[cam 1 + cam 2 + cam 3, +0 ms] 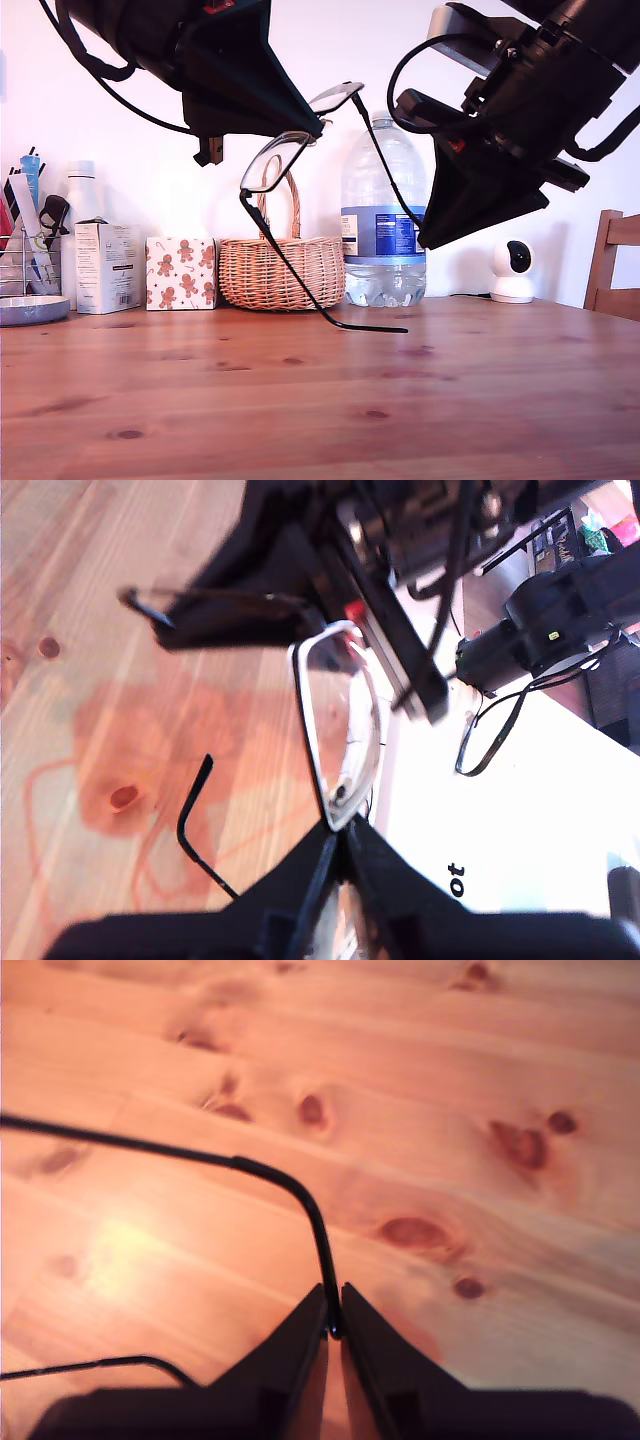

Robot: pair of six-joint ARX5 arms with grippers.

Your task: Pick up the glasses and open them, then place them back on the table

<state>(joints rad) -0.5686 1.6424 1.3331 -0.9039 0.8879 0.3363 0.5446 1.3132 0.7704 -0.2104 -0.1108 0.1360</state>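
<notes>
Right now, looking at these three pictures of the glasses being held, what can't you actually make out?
- First wrist view: my first gripper and the other arm cover part of the frame.
- Second wrist view: one temple runs off the edge at my second gripper; lenses unseen.
- Exterior view: box lettering too small.

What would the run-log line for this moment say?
glasses: aloft, both temples open | first gripper: clamps frame | second gripper: clamps temple tip | table: below, untouched

The glasses (pixel 300 150) hang above the table (pixel 320 400), before the basket (pixel 282 272)
</notes>
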